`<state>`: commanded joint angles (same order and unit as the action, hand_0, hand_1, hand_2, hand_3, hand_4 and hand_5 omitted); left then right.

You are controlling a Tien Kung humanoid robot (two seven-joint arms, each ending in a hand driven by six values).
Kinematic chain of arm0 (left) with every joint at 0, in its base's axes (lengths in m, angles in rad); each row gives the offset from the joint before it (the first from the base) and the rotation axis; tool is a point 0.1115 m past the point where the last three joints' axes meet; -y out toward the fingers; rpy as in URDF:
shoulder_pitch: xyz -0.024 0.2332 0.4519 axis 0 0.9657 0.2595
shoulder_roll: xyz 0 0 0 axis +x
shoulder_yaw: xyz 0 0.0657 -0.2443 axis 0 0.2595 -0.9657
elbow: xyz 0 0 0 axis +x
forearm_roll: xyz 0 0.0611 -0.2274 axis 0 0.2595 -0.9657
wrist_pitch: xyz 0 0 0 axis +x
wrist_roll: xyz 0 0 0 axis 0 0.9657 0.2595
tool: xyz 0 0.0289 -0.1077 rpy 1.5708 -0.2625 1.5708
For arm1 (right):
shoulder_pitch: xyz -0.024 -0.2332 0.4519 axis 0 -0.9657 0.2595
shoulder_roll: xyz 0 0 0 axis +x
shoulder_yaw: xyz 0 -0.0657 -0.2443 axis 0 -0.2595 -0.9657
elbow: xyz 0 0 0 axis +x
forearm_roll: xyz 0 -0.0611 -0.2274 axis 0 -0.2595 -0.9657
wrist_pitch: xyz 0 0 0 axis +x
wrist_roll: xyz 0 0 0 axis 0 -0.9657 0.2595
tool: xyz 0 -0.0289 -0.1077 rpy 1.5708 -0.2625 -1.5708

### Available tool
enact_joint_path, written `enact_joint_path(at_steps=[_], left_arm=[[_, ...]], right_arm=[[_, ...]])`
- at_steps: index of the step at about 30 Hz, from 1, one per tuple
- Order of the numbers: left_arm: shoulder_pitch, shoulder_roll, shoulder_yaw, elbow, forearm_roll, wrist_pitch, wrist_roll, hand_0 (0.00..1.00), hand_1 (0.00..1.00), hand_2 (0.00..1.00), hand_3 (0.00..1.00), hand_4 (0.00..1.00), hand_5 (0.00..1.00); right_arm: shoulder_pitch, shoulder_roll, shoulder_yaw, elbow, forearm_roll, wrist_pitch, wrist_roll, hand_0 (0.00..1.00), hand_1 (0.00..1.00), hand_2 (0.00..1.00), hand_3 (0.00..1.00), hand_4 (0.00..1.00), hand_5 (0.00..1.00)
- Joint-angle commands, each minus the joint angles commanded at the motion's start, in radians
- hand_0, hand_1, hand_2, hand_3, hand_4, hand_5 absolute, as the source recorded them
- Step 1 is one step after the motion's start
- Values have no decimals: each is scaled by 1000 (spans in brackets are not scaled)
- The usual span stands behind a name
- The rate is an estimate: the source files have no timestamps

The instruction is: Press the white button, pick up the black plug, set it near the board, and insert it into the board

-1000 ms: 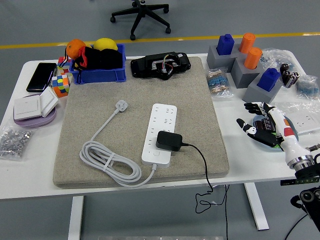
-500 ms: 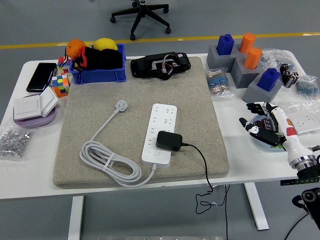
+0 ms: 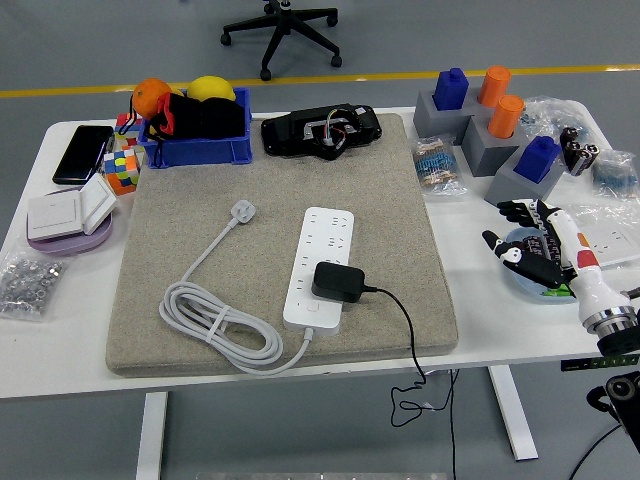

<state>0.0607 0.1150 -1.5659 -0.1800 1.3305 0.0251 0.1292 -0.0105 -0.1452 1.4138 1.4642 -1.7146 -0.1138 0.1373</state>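
A white power strip [image 3: 321,264] lies on the grey felt mat [image 3: 200,230], with its white cable [image 3: 222,330] coiled to the left. The black plug [image 3: 337,281] sits on the strip's near end, and its black cord [image 3: 408,335] runs off the table's front edge. Whether the plug is seated in a socket I cannot tell. My right hand [image 3: 530,246] hovers over a blue dish [image 3: 522,284] at the table's right side, fingers spread, holding nothing. It is well to the right of the plug. My left hand is out of view.
Back left are a blue bin [image 3: 196,140] with fruit, a phone [image 3: 83,153], a colour cube [image 3: 121,170] and a white switch [image 3: 70,213]. A black device [image 3: 321,130] lies at the mat's far edge. Grey blocks with blue and orange pegs [image 3: 485,125] stand back right.
My right hand has barely moved, staying open. The plug and power strip have not moved.
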Motion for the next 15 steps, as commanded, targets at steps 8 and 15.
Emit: enact_joint_path(at_steps=[8,15], left_arm=[[-2,-4,13,0,-14,-1,-5,466,496,518,570,609,252],[-1,-5,2,0,-6,-1,-2,466,496,519,570,608,251]], right_arm=[[4,-1,5,1,-1,1,1,758,679,670,654,831,433],[7,-3,9,3,-4,1,0,751,678,668,651,829,431]])
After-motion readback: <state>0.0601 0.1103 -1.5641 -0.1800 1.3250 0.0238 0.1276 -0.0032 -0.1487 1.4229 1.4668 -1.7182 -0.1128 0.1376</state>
